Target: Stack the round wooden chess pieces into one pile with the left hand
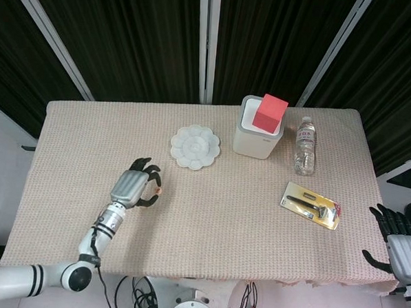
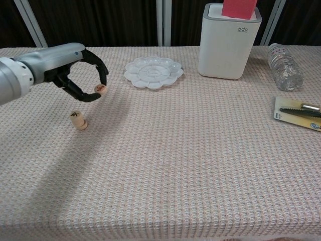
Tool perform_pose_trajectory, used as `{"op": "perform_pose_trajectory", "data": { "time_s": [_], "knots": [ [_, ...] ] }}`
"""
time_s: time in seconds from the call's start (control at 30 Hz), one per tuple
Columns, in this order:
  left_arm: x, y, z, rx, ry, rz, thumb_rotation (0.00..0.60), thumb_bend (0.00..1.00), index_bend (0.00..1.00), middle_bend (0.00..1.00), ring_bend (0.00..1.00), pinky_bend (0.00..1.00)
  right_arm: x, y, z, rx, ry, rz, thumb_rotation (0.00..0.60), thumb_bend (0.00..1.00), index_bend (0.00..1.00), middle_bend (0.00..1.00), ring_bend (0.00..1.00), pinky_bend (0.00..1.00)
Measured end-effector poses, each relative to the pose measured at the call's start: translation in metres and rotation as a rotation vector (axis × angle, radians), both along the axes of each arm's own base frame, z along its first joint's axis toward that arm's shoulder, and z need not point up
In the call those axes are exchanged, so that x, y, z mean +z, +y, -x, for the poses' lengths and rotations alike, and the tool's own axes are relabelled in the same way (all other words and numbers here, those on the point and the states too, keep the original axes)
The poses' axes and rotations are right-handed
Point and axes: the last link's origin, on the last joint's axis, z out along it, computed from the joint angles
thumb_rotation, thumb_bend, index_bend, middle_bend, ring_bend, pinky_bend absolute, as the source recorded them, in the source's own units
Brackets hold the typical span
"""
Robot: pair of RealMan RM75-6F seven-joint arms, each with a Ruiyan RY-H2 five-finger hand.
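Observation:
In the chest view my left hand (image 2: 75, 70) hovers above the table at the left and pinches one round wooden chess piece (image 2: 101, 90) between thumb and a fingertip. Below it and a little nearer to me, a short pile of wooden pieces (image 2: 77, 120) stands on the cloth, a black mark on its top face. From the head camera, the left hand (image 1: 135, 183) shows with the held piece (image 1: 159, 191) at its fingertips; the pile is hidden under the hand there. My right hand (image 1: 396, 236) hovers at the table's right front corner, fingers spread, holding nothing.
A white flower-shaped dish (image 1: 195, 147) lies behind the left hand. A white bin (image 1: 258, 135) with a red block (image 1: 270, 113) on top stands at the back centre. A water bottle (image 1: 304, 145) lies beside it. A carded tool pack (image 1: 312, 205) lies at the right.

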Motion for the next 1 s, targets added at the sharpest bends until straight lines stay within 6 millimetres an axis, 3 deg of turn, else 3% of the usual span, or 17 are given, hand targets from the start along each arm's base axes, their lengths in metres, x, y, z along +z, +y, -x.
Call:
{"op": "perform_pose_trajectory", "data": {
  "time_s": [0.13, 0.43, 1.0],
  "knots": [
    [0.011, -0.018, 0.025, 0.049, 0.021, -0.002, 0.6, 0.31, 0.5, 0.22, 0.0, 0.0, 0.0, 0.001, 0.003, -0.012, 0.001, 0.0, 0.6, 0.18, 0.0, 0.0, 0.0, 0.0],
    [0.009, -0.029, 0.054, 0.101, -0.014, -0.001, 0.6, 0.31, 0.5, 0.22, 0.0, 0.0, 0.0, 0.002, 0.001, -0.011, 0.001, -0.001, 0.6, 0.18, 0.0, 0.0, 0.0, 0.0],
    [0.001, -0.032, 0.063, 0.112, -0.044, 0.006, 0.6, 0.31, 0.5, 0.22, 0.0, 0.0, 0.001, 0.001, -0.003, -0.003, 0.0, 0.006, 0.6, 0.18, 0.0, 0.0, 0.0, 0.0]
  ]
}}
